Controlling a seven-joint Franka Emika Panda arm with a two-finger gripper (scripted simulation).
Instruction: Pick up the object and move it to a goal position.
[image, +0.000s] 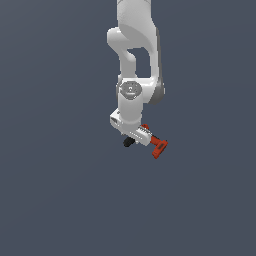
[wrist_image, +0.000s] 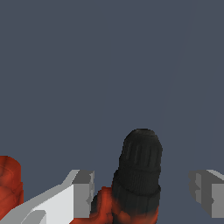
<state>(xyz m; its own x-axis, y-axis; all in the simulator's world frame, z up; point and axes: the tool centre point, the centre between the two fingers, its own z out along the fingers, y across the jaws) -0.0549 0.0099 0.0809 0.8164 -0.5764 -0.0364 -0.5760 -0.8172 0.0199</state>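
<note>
Drill (image: 156, 145), small, red, toy-like, with ribbed black front tip and flat red base, sits unclamped between the white gripper (image: 138, 136) fingers, base jutting beyond the gripper.

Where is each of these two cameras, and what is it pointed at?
Exterior view: off the arm, exact spot unknown, facing the white arm, its gripper and the red drill.
Wrist view: on the wrist, looking out past two grey fingertips at the drill's black tip.
Shared: gripper and drill, against a plain grey background.
</note>
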